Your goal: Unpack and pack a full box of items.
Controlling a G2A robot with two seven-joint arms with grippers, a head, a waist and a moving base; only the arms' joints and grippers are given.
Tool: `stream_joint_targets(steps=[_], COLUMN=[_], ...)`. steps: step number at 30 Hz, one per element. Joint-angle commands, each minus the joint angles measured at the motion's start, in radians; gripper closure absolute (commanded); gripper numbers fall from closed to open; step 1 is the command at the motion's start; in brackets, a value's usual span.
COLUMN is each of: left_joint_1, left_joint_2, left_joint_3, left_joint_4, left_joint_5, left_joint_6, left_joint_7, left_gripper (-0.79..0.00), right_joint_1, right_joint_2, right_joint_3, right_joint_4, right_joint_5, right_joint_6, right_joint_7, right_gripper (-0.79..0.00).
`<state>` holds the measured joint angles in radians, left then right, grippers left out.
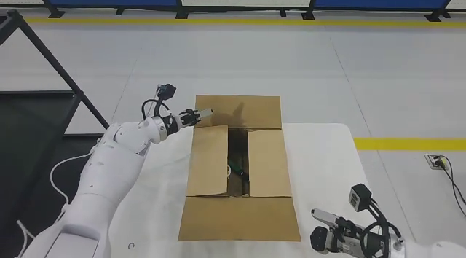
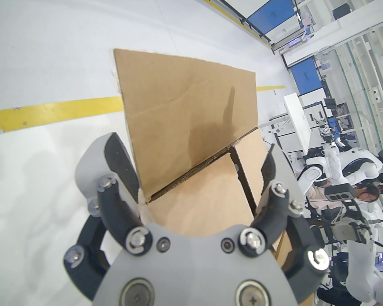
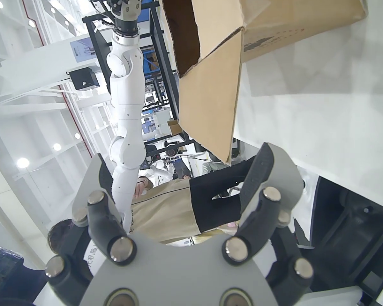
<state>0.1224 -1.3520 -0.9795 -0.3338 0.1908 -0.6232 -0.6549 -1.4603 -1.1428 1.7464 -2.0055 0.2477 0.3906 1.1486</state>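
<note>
Top view: found the left gripper (image 1: pixel 198 116) released and empty at the far left corner of the box (image 1: pixel 240 218), just beside the far flap (image 1: pixel 239 111). Found the right gripper (image 1: pixel 324 219) off the box's near right corner, apart from the cardboard, over the table (image 1: pixel 328 149). Noted the box with far and near flaps folded outward and the two side flaps (image 1: pixel 209 159) lying over the opening, a narrow gap between them. Glimpsed items (image 1: pixel 238 170) through that gap: dark shapes plus a pale one, not identifiable. Left wrist view: confirmed the left gripper (image 2: pixel 193 148) spread wide, holding nothing, with the far flap (image 2: pixel 185 103) and one side flap (image 2: pixel 207 199) directly ahead of the pads; contact between pad and flap edge not determinable. Right wrist view: confirmed the right gripper (image 3: pixel 183 157) spread wide and empty, facing the near flap (image 3: pixel 207 97) at the box's near corner, no contact seen. Judged the flaps light, stiff across the board yet easily creased, and likely to spring back at the fold. Recommend pinching a side flap at the free edge, mid-length, beside the gap. Judged the box, if full, too heavy to shift by a flap alone. Could not establish number, kind, weight or fragility of the contents, hidden under the side flaps. Could not inspect the box's far and left walls, hidden from view.
</note>
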Motion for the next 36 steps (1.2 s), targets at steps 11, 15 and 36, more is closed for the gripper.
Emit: stream_joint_targets(steps=[11, 15, 36], left_joint_1=[-0.002, 0.008, 0.11], left_joint_2=[0.001, 0.012, 0.113], left_joint_3=[-0.012, -0.018, -0.07], left_joint_4=[0.039, 0.028, -0.232], left_joint_5=[-0.014, 0.0, 0.049], left_joint_6=[-0.164, -0.222, -0.389], left_joint_7=[0.033, 0.058, -0.046], left_gripper=[-0.785, -0.785, -0.785], right_joint_1=[0.069, 0.103, 0.207], right_joint_2=[0.02, 0.025, 0.036], right_joint_3=[-0.104, -0.137, -0.233], right_joint_4=[0.05, 0.068, 0.042], right_joint_5=[-0.031, -0.023, 0.132], right_joint_6=[0.076, 0.1, 0.12], right_joint_7=[0.026, 0.034, -0.062], right_gripper=[-0.785, -0.785, -0.785])
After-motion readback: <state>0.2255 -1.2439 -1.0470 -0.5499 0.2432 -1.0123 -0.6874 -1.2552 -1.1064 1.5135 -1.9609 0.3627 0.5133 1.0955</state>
